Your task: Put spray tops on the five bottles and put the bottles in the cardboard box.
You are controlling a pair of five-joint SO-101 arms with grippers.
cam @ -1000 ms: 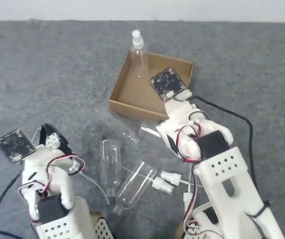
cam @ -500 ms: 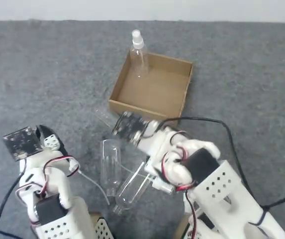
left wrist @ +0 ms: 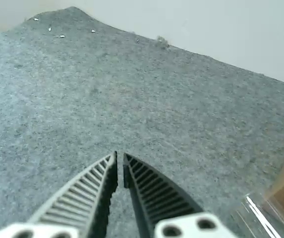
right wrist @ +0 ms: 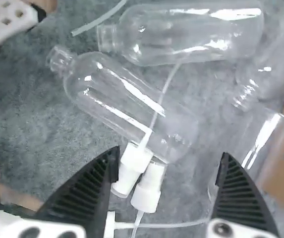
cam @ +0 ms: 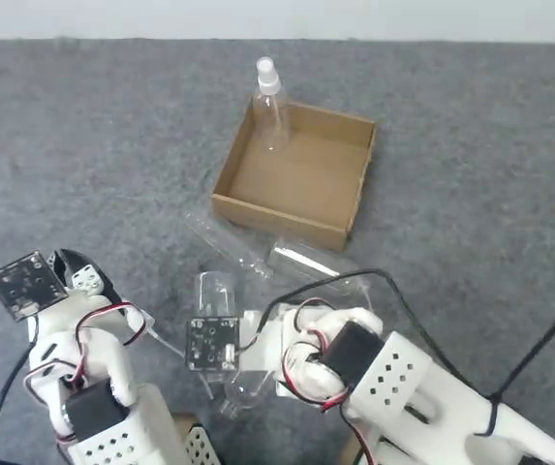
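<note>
A cardboard box (cam: 296, 179) sits at the far middle of the grey carpet. One bottle with a white spray top (cam: 269, 97) stands upright at its far left corner. Several clear uncapped bottles lie in front of the box, among them bottle (cam: 214, 305) and bottle (cam: 306, 260). My right gripper (right wrist: 169, 156) is open, low over two loose white spray tops (right wrist: 138, 173) that lie against a clear bottle (right wrist: 127, 111). Another bottle (right wrist: 191, 32) lies beyond it. My left gripper (left wrist: 120, 166) is shut and empty over bare carpet at the near left.
The right arm's body (cam: 354, 358) covers the near middle, its wrist board (cam: 211, 344) hiding part of the lying bottles. The left arm (cam: 74, 339) stands at the near left. A thin white dip tube (right wrist: 97, 20) lies on the carpet. Open carpet lies left and right of the box.
The right arm swung from above the box back and down toward the near side, ending over the lying bottles and loose spray tops. The left arm shifted slightly left.
</note>
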